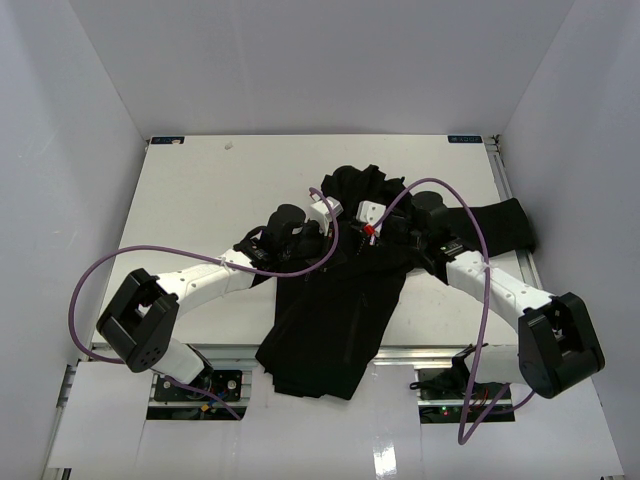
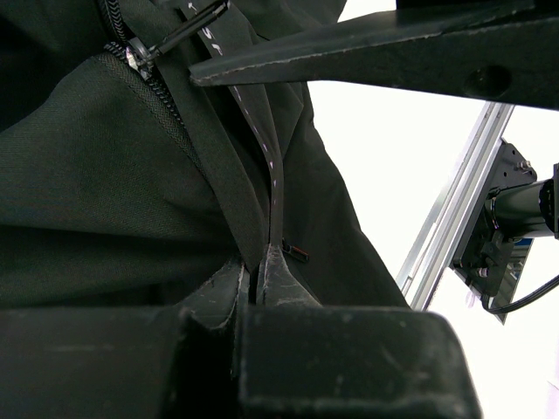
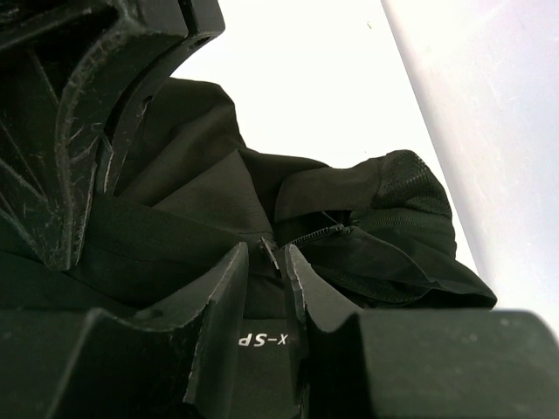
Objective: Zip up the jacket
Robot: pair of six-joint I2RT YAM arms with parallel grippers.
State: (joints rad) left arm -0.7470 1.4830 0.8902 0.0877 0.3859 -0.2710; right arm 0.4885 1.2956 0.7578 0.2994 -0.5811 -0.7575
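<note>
1. The jacket (image 1: 330,320) lay crumpled mid-tabletop (image 1: 200,190). Its long axis ran roughly 6 to 12 o'clock in the top view, the hem hung over the near edge at 6, and 1 sleeve (image 1: 500,220) was thrown out toward 3.
2. Both arms met over the jacket's upper part, toward 12 from its middle, with the 2 sets of fingers close together.
3. The left fingers (image 2: 218,292) were closed flat on the front edge strip (image 2: 275,175), pinching it with no gap showing.
4. In the left wrist view that strip ran straight up from those fingers toward 12. The zipper slider (image 2: 134,58) sat at about 11 o'clock from them, clearly apart.
5. The right fingers (image 3: 218,297) stood narrow with a thin tab (image 3: 271,253) between them, probably the pull. I could not tell whether it was pinched or only straddled.
6. The zipper teeth (image 3: 319,234) ran on from that tab toward 2 o'clock in the right wrist view, into bunched fabric.
7. Key relation: the right arm was nearer the slider, while the left held the strip on the hem side, which looked like an anchor.
8. Judgement: the next pull should follow the teeth line away from the left fingers, toward 12 in the top view.
9. Risks: the bunched fabric ahead could jam the slider, and the tab could slip out if it was not really gripped.
</note>
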